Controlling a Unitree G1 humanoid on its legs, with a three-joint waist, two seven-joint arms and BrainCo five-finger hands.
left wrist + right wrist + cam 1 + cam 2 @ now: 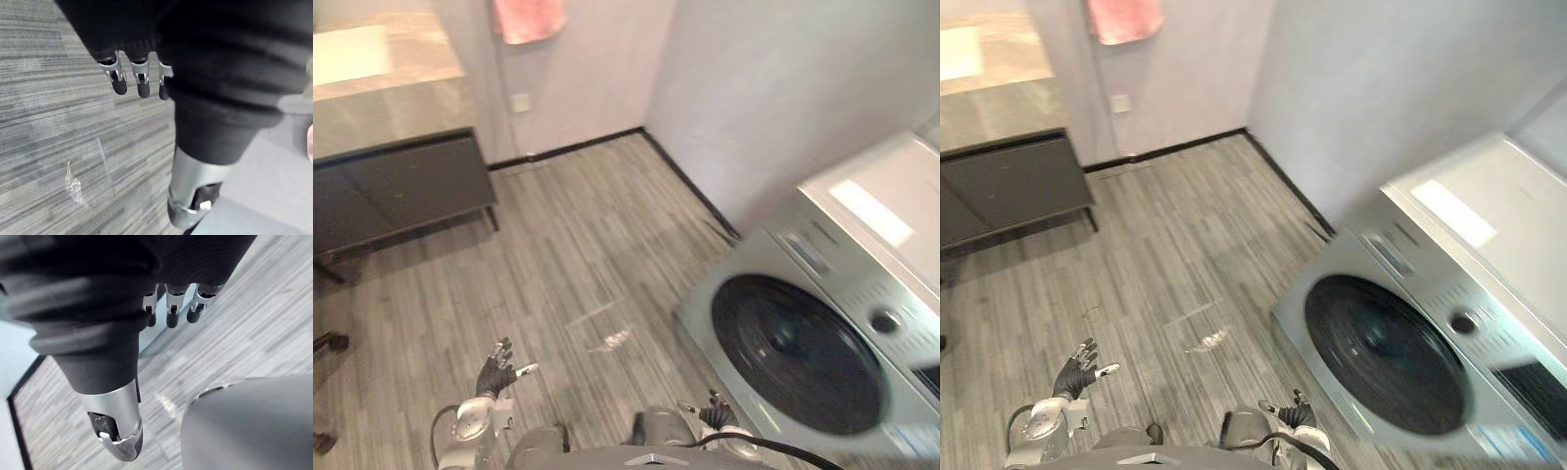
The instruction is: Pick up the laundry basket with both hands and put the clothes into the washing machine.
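Two hands, both released and empty: the left hand [497,370] and the right hand [717,413] hang low over the grey plank floor [578,245]. One washing machine [798,352], its round dark door closed, stands just right of the right hand. Well ahead of the left hand are one dark cabinet [401,186] and one pink towel [529,18] on the wall.

Washer [822,323]: silver-grey front-loader with a white top. It stands on the plank floor [587,255], back against the pale wall [783,88], on the robot's right. Round dark glass door [795,352] looks shut. Control strip with knob [883,320] above door.
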